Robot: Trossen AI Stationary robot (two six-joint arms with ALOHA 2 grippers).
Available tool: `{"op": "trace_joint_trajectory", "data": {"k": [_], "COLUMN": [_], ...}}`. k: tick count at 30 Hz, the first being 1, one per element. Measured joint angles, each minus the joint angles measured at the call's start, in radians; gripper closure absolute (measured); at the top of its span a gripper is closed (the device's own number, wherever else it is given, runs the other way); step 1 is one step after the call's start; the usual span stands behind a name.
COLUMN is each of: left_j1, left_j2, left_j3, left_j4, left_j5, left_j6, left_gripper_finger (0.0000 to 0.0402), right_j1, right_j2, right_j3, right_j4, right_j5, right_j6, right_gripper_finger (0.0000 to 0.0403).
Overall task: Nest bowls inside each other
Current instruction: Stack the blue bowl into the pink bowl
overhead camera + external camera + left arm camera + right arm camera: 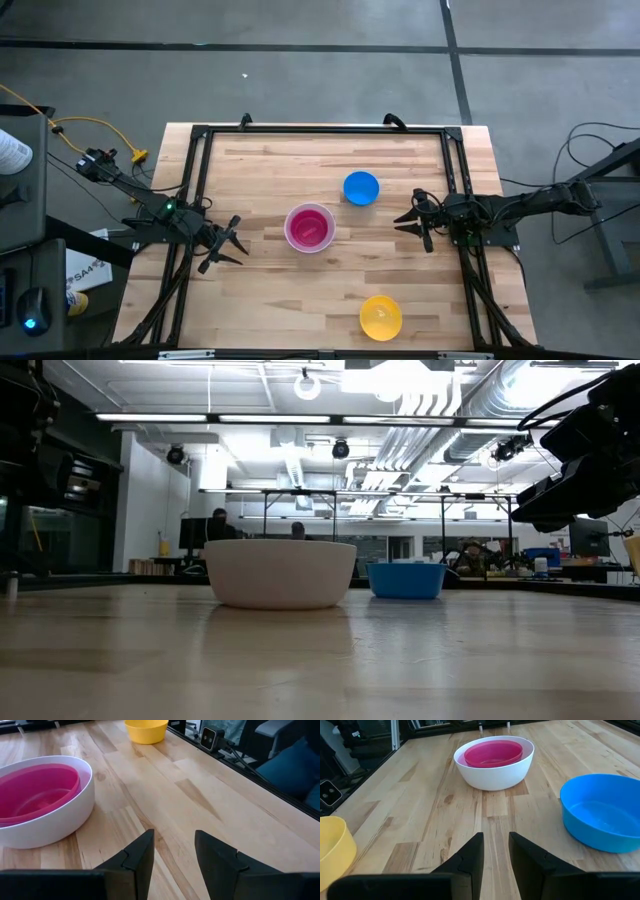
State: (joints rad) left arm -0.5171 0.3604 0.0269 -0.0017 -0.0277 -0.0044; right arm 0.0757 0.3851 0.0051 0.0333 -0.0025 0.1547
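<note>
A white bowl [309, 228] stands mid-table with a red-pink bowl [37, 792] nested inside it. A blue bowl [361, 187] stands on its base to the right and slightly farther back. A yellow bowl [381, 317] stands near the table's front edge. My left gripper [228, 243] hovers open to the left of the white bowl, above the wood, its fingers [145, 852] holding nothing. My right gripper [412, 222] hovers open to the right, short of the blue bowl [602, 812], with a narrower gap [496, 837] and nothing in it.
A black frame [320, 130] runs around the table top along its far, left and right sides. A small camera block [212, 737] sits at the front edge near the yellow bowl. Bare wood lies between the bowls and each gripper.
</note>
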Motion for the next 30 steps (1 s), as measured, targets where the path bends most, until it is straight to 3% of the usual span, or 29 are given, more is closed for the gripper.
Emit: {"op": "trace_joint_trajectory", "data": {"k": [8, 14, 25, 30], "left_j1": [0.0, 0.0, 0.0, 0.0], "left_j2": [0.0, 0.0, 0.0, 0.0], "left_j3": [0.0, 0.0, 0.0, 0.0], "left_j4": [0.0, 0.0, 0.0, 0.0], "left_j5": [0.0, 0.0, 0.002, 0.003], "left_j6": [0.0, -0.001, -0.001, -0.001], "left_gripper_finger": [0.0261, 0.0261, 0.0261, 0.0261], "right_j1": [0.0, 0.0, 0.0, 0.001], "right_j2": [0.0, 0.0, 0.0, 0.0], "right_j3": [0.0, 0.0, 0.0, 0.0], "right_j4": [0.0, 0.009, 0.009, 0.03], "right_j5": [0.001, 0.071, 0.078, 0.014], "right_j6": [-0.004, -0.21, -0.206, -0.099], "right_gripper_finger": [0.0319, 0.0319, 0.0319, 0.0319]}}
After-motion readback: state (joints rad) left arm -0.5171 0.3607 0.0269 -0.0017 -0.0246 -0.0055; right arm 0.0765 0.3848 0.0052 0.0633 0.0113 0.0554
